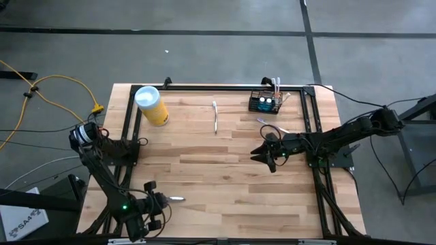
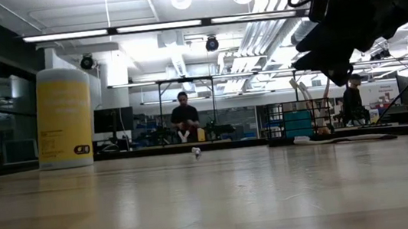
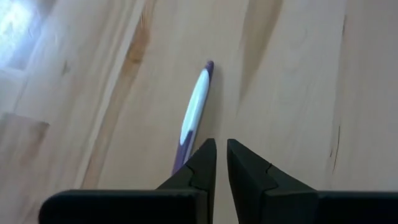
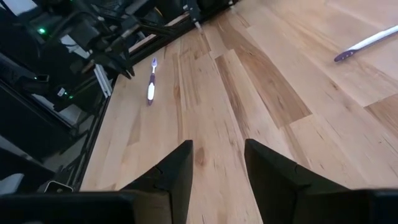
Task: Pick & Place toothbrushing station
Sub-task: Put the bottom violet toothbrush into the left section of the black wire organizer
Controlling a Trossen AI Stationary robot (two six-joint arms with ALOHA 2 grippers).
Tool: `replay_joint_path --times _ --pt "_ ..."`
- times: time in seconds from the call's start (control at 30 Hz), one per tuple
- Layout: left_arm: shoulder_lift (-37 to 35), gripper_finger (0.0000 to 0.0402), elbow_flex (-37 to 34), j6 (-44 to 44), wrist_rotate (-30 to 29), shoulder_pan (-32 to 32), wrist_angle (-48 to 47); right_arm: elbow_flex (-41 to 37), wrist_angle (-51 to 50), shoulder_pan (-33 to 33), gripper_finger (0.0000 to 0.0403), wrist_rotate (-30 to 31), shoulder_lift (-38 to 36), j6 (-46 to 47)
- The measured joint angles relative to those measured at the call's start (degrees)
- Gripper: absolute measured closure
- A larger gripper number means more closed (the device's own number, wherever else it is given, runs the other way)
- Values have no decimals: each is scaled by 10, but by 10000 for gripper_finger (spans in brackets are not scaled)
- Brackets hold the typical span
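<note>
Spanning the frame, the wooden table (image 1: 225, 177) carries a yellow canister (image 1: 152, 104) upper left and the toothbrushing station (image 1: 266, 102), a black mesh basket, upper right. Right gripper (image 1: 267, 156) hovers mid-right, jaws apart, empty. Left gripper (image 1: 162, 200), lower left, is nearly clenched beside a toothbrush (image 3: 194, 114); no hold shows. Judged step: retrieving brushes; next, secure the handle.

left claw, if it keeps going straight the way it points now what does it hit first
Probably the purple and white toothbrush on the table: the left claw, nearly closed, points along it with the tips just beside its near end. It might slide past alongside; depth is unclear.
</note>
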Motion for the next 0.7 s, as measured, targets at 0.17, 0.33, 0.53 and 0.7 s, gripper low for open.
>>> replay_joint_path --times 0.17,0.33,0.53,0.7 --pt "0 372 -2 2 42 2 1 0 3 0 267 0 0 3" --pt "0 372 -2 29 56 5 -3 0 4 0 267 0 0 13" --pt "0 372 -3 21 56 36 -13 0 15 1 267 0 0 15" --pt "0 372 -3 -27 71 65 5 0 15 14 267 0 0 15"
